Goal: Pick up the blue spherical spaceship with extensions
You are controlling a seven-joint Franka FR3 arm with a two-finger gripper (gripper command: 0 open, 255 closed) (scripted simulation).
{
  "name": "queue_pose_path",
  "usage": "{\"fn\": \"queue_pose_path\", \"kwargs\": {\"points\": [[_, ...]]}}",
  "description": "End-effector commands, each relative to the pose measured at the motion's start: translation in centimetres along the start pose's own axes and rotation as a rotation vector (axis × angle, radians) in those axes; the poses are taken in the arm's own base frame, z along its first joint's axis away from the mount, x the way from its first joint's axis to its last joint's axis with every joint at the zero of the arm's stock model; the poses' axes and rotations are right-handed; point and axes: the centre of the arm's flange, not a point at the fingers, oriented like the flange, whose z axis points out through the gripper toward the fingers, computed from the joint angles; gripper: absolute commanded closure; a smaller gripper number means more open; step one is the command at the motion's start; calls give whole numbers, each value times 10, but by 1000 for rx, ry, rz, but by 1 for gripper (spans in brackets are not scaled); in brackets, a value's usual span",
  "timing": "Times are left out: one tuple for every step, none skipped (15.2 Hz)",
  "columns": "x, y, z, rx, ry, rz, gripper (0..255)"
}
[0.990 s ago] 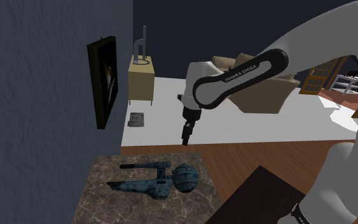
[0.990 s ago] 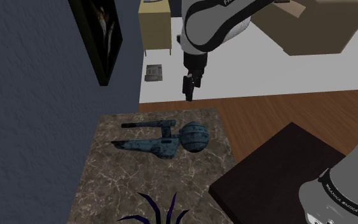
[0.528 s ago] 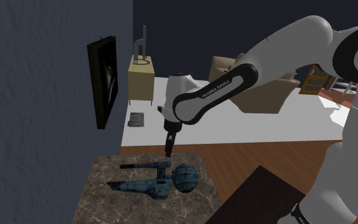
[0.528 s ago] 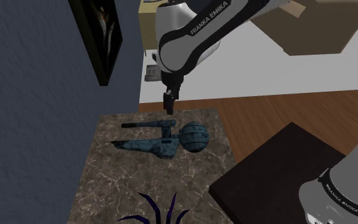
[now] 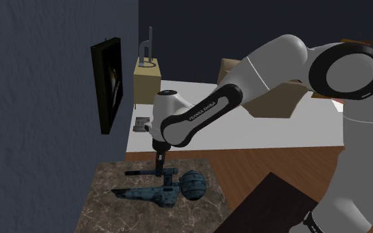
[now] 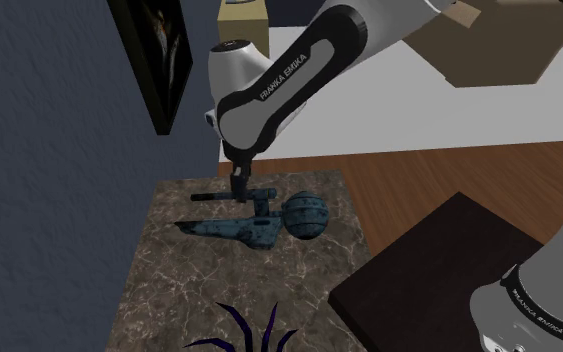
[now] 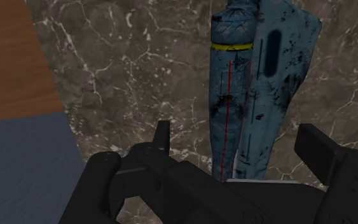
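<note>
The arm [image 5: 264,63] is built of glossy white, rounded links, joined by dark grey bands. On the dark sleeve of the forearm [image 5: 201,114] the words FRANKA EMIKA are printed in small white capitals, and the same lettering is seen in the second exterior view. A large joint [image 5: 349,70] is marked by a wide dark ring around a round white cap. At the base [image 6: 544,300] a dark collar with tiny pale lettering is wrapped round a pale grey body. The gripper [image 7: 241,143] is rendered wholly in matte black, with blocky, square-ended fingers [image 7: 320,147] set on an angular housing.
</note>
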Motion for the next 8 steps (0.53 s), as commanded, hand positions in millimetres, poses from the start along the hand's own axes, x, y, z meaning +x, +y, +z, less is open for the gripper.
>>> {"fn": "queue_pose_path", "kwargs": {"points": [[3, -1, 11, 0, 1, -7, 0], [3, -1, 17, 0, 1, -7, 0], [3, 0, 22, 0, 1, -7, 0], [3, 0, 27, 0, 1, -7, 0], [3, 0, 32, 0, 1, -7, 0], [3, 0, 36, 0, 1, -7, 0], [3, 0, 36, 0, 1, -7, 0], [3, 0, 36, 0, 1, -7, 0]]}}
